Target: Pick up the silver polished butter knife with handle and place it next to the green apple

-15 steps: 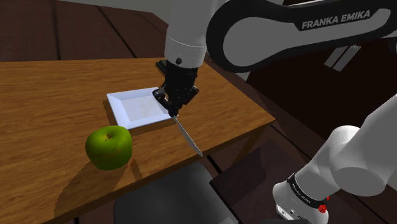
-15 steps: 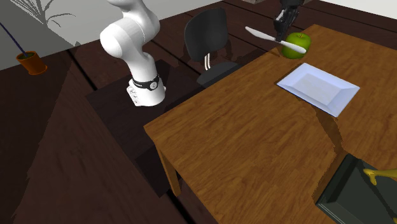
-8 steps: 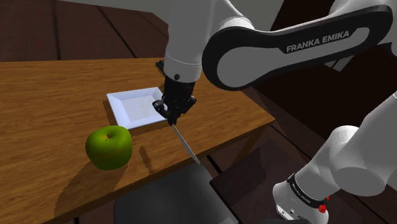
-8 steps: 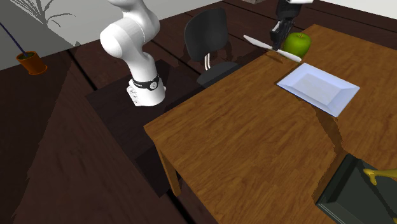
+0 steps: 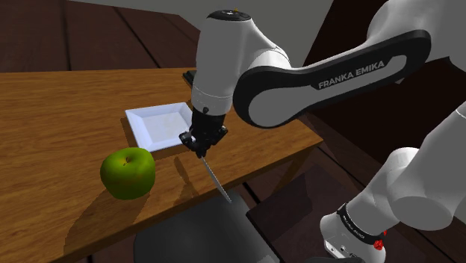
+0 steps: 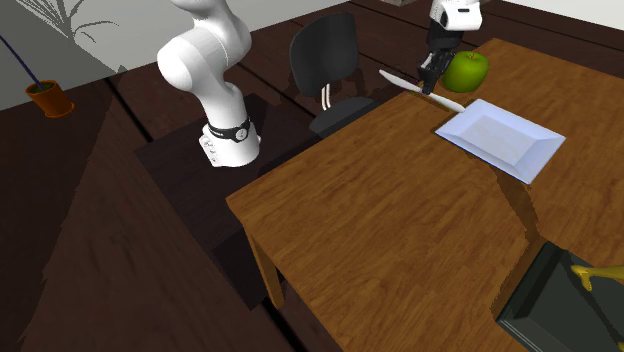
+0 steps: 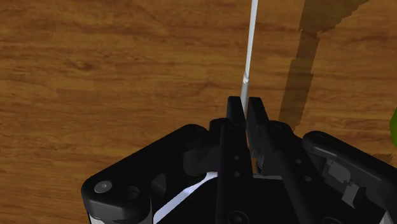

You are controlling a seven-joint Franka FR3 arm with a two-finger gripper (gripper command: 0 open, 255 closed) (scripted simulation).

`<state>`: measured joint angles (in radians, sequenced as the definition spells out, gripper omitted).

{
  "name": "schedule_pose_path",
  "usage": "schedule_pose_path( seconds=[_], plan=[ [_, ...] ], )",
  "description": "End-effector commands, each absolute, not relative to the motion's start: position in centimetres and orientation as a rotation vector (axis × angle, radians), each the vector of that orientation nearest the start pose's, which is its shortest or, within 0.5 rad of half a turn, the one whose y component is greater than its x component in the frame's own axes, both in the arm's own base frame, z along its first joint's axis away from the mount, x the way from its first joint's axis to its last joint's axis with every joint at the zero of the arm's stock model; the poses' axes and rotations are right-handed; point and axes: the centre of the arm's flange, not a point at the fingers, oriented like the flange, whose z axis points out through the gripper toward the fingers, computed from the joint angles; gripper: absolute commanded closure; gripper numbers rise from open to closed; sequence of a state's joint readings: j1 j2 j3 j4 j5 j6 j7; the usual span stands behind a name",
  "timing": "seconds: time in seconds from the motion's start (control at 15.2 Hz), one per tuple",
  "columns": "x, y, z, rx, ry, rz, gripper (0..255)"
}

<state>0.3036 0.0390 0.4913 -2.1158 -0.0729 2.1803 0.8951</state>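
Jaws: closed on knife (image 5: 215, 179).
Apple (image 5: 128, 172): jaws' 8 o'clock.
Risk: release early and you may drop knife off tabletop (image 5: 52, 112).

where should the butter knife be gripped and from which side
Near its middle, pinching the butter knife across its flat faces from above: it is long and thin, so a mid-length hold likely balances it. The gripper clasps it about there.

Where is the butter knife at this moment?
In the shoulder view, the butter knife is clasped in the gripper, right of the green apple, near the white plate.
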Motion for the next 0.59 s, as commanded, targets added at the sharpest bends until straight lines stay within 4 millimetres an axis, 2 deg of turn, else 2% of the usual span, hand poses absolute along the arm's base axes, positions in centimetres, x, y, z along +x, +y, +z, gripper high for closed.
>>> schedule_pose_path(
  seconds=[0.0, 0.13, 0.53],
  plan=[
    [39.02, 39.18, 39.08, -3.144, 0.094, -0.082, 255],
    [39.02, 39.18, 38.32, -3.144, 0.094, -0.082, 255],
    [39.02, 39.18, 38.32, -3.144, 0.094, -0.082, 255]
  ],
)
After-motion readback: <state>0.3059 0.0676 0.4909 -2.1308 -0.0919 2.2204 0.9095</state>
